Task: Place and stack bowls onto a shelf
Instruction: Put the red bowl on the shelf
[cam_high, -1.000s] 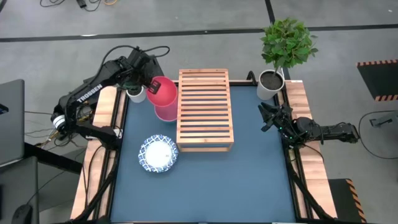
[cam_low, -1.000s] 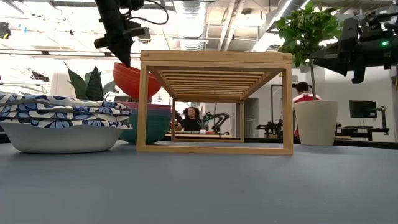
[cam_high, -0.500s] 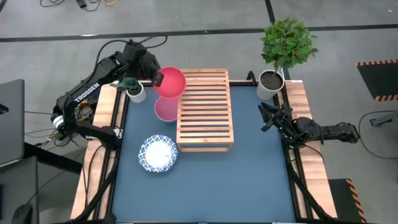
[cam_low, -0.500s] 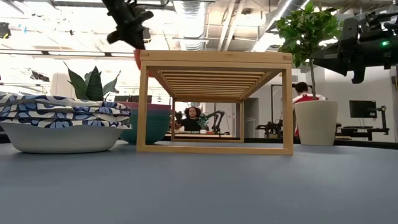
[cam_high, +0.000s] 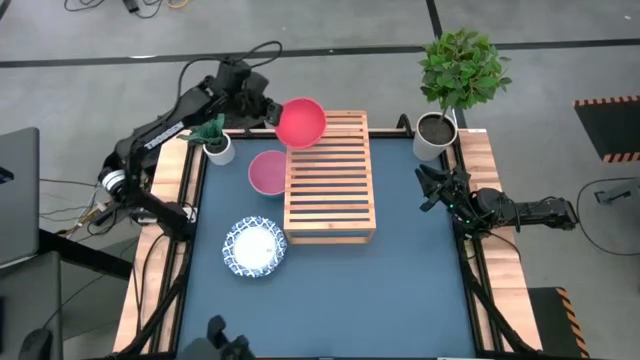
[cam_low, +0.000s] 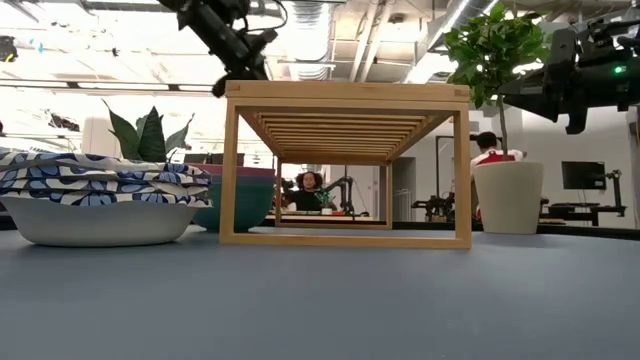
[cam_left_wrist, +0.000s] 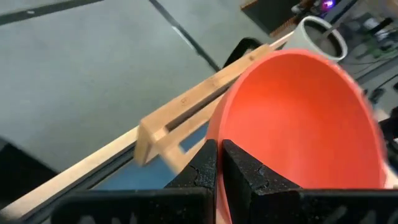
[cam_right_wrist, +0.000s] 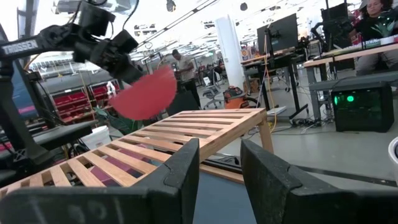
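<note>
Left end effector, upper left of the high view: pinched shut on the rim of the pink bowl, carried tilted over the far left corner of the shelf. Held by the edge, probably so the base can settle flat on the slats. Smooth, glossy, round, deep-walled; likely plastic or glazed.

Right end effector, right edge of the tabletop: fingers apart, empty, parked clear.

Shelf at centre: pale wood, rectangular, many parallel slats with gaps, open underneath; nothing on top yet. Second bowl with pink inside on the tabletop against the shelf's left side, teal outside in the low view. Patterned bowls lower left, wide, shallow, blue-and-white, stacked. Potted plants at both far corners in white pots.
</note>
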